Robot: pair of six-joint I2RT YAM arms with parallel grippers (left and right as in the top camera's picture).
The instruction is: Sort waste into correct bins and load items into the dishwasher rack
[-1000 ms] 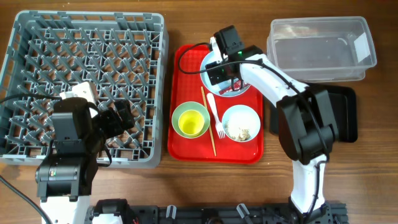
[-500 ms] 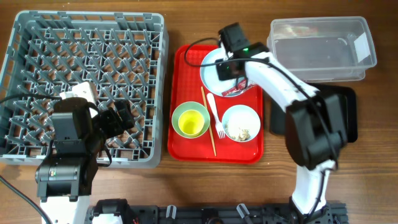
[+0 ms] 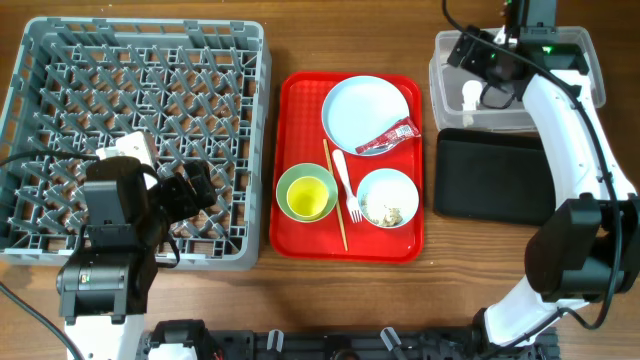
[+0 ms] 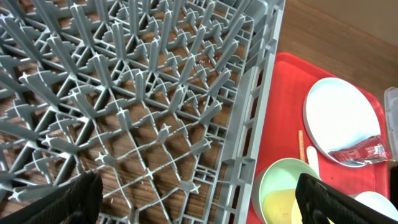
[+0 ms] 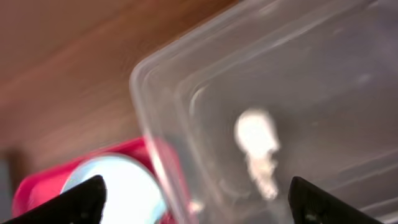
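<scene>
My right gripper (image 3: 470, 58) (image 5: 199, 202) is open and empty over the left end of the clear tub (image 3: 520, 100) (image 5: 163, 118). The crumpled white napkin (image 3: 470, 95) (image 5: 258, 149) lies inside the tub. The red sauce packet (image 3: 388, 137) (image 4: 357, 152) rests on the plate (image 3: 362, 110) (image 4: 336, 115). The pale blue bowl (image 3: 387, 197) holds rice crumbs. The pale green bowl (image 3: 306, 192) (image 4: 280, 180) holds the yellow cup (image 4: 283, 208). The fork (image 3: 347, 183) and chopsticks (image 3: 334, 195) lie between the bowls. My left gripper (image 3: 190, 195) (image 4: 199, 205) is open and empty over the grey rack (image 3: 130, 110) (image 4: 155, 93).
The dishes sit on a red serving tray (image 3: 300, 100) (image 4: 283, 81) between the rack and the bins. The black tray (image 3: 495, 178) lies just in front of the clear tub. Bare wooden table surrounds everything.
My right arm swung from over the plate to over the clear tub. The napkin left the plate and now lies in the tub. The left arm has not moved.
</scene>
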